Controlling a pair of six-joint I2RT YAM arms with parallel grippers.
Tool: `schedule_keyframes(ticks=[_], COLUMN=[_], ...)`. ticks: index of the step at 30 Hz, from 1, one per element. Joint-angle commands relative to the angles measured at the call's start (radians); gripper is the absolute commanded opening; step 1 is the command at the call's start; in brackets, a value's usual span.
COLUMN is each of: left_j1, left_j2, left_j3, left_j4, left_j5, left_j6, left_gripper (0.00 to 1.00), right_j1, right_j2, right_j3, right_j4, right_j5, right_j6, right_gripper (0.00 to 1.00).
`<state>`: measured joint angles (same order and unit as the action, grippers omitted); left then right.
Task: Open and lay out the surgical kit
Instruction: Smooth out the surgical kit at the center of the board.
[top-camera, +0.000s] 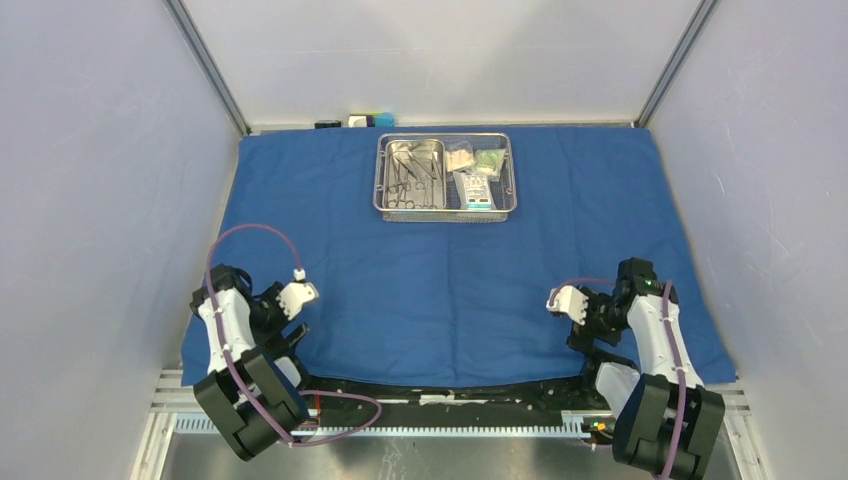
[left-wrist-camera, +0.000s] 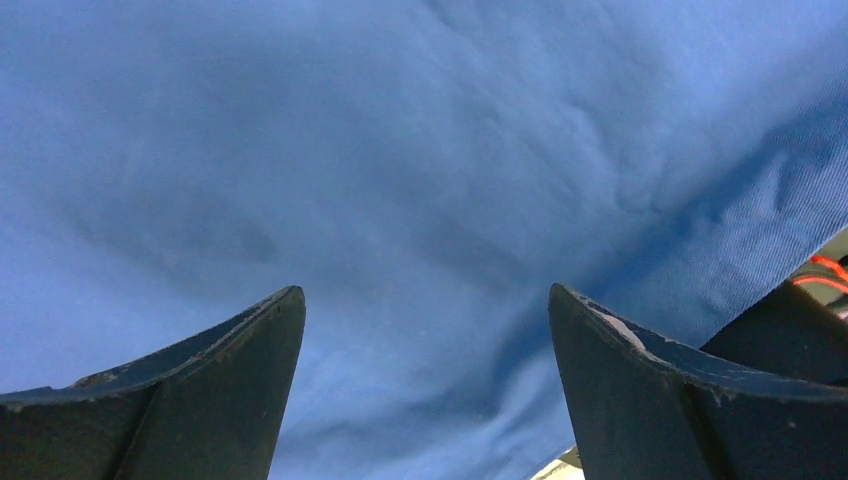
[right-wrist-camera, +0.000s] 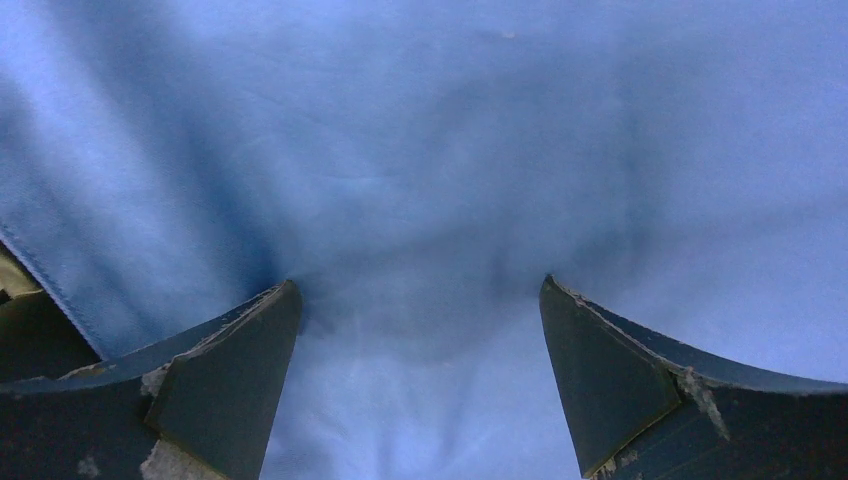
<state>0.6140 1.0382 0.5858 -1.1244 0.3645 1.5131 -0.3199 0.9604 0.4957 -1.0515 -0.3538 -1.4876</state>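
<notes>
Top view: the large blue cloth wrap (top-camera: 450, 290) lies spread as a laying-out field, with the rectangular steel mesh tray (top-camera: 445, 213) loaded at upper centre. Left wrist: my left gripper (left-wrist-camera: 425, 300) hovers over cloth, jaws apart. Right wrist: my right gripper (right-wrist-camera: 420, 290) likewise, empty.

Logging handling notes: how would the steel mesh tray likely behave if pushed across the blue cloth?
The mesh tray looks rigid and low, so it should slide rather than tip. The blue cloth under it shows soft creases, so it would probably bunch ahead. The loose instruments inside may shift.
</notes>
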Motion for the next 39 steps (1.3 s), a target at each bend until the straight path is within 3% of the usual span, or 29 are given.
schedule_keyframes(ticks=[1, 8, 11, 16, 20, 25, 29, 35, 39], left_j1=[0.004, 0.004, 0.003, 0.003, 0.003, 0.003, -0.014, -0.181, -0.284], left_j2=[-0.057, -0.092, -0.104, -0.101, -0.032, 0.120, 0.201, 0.241, 0.256], left_j3=[-0.053, -0.068, -0.040, 0.106, 0.292, 0.512, 0.592, 0.545, 0.493], left_j4=[-0.021, -0.141, -0.210, -0.289, -0.291, -0.261, -0.115, 0.325, 0.564], left_j5=[-0.068, -0.218, -0.218, -0.094, 0.063, 0.288, 0.448, 0.349, 0.240], left_j6=[0.199, 0.357, 0.405, 0.414, 0.319, 0.072, -0.225, -0.769, -0.990], left_gripper=[0.97, 0.97, 0.96, 0.97, 0.99, 1.00, 1.00, 1.00, 1.00], right_j1=[0.046, 0.076, 0.078, 0.078, 0.078, 0.079, 0.088, 0.137, 0.179], right_j2=[0.002, 0.019, 0.026, 0.047, 0.115, 0.197, 0.240, 0.286, 0.290], right_j3=[-0.042, -0.036, 0.005, 0.163, 0.342, 0.477, 0.498, 0.462, 0.407], right_j4=[-0.028, -0.116, -0.145, -0.166, -0.146, 0.045, 0.289, 0.634, 0.816], right_j5=[0.044, 0.105, 0.105, 0.015, -0.097, -0.214, -0.234, -0.185, -0.131], right_j6=[-0.025, -0.063, -0.073, -0.049, 0.032, 0.276, 0.532, 0.813, 0.902], right_gripper=[0.98, 0.98, 0.98, 0.98, 0.98, 0.98, 0.98, 0.98, 0.98])
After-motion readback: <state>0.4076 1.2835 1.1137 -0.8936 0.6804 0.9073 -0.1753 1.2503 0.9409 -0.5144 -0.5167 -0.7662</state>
